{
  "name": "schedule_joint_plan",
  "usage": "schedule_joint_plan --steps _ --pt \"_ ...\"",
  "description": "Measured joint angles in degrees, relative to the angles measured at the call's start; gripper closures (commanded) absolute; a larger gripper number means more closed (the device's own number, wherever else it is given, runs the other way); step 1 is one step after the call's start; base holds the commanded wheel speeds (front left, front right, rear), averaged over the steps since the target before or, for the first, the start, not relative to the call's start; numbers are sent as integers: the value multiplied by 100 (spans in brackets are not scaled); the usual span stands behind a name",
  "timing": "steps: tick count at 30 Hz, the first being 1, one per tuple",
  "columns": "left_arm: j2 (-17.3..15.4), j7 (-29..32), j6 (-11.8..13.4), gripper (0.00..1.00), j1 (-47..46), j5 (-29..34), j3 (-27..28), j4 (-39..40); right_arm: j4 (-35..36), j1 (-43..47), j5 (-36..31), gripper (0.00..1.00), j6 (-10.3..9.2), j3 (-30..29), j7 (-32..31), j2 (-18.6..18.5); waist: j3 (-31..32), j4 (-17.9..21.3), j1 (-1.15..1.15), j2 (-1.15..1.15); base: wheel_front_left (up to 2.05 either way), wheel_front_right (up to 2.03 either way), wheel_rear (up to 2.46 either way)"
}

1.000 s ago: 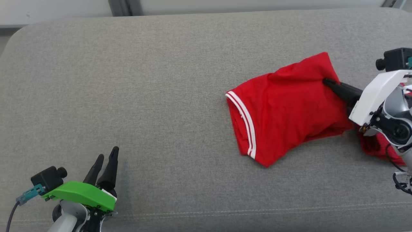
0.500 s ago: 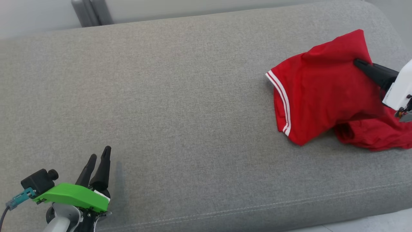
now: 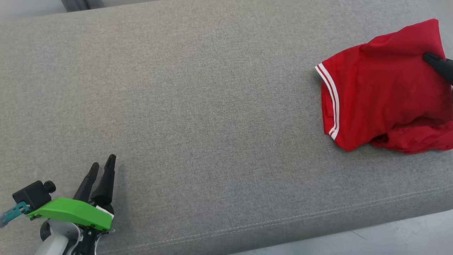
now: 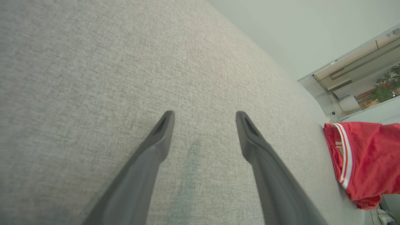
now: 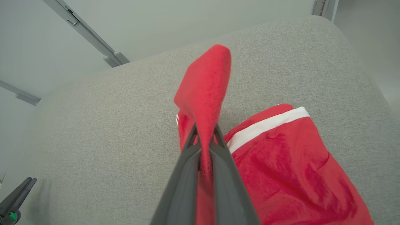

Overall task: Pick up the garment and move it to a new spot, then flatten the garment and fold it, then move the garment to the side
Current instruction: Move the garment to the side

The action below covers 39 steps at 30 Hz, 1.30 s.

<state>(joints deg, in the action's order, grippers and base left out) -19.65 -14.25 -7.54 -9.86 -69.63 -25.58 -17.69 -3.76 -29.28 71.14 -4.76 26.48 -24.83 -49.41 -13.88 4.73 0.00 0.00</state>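
Dragged toward the end of the cushion (image 3: pixel 212 106), the garment (image 3: pixel 382 95), pinched by one thin fold in the right claw (image 5: pixel 204 131), could slip free; the left claw (image 4: pixel 204 117) idles spread.

Grey fabric bench (image 3: pixel 212 106), stitched seam (image 3: pixel 283 221) along lower edge. Pale wall (image 5: pixel 175 22) with metal rail (image 5: pixel 90 37) upper left. Potted plant (image 4: pixel 386 89) far right.

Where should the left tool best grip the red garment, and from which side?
Grip the white-striped hem, approaching low from the robot's left: that open edge faces the left tool, while the right tool pinches the red garment's opposite corner.
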Motion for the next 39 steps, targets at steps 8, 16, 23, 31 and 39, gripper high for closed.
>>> schedule_joint_plan --steps 8,16,23,31,39 --pt "-281 21 80 0 -4 22 146 87 45 39 -9 100 -149 -290 112 -200 -416 42 0 0 0 0 0" --pt "-758 110 143 0 -14 22 421 316 -86 45 -200 100 -201 -353 321 -183 -942 119 0 0 0 0 0" --pt "-990 108 148 0 -79 -42 682 543 -463 44 -505 100 -233 -292 524 2 -1370 237 0 0 0 0 0" --pt "-1085 74 163 0 -70 -298 1016 567 -888 30 -745 100 -234 -238 789 313 -1598 413 0 0 0 0 0" --pt "-1117 76 172 0 -67 -433 1071 536 -1195 -155 -1033 100 -234 -276 1109 385 -1600 439 0 0 0 0 0"
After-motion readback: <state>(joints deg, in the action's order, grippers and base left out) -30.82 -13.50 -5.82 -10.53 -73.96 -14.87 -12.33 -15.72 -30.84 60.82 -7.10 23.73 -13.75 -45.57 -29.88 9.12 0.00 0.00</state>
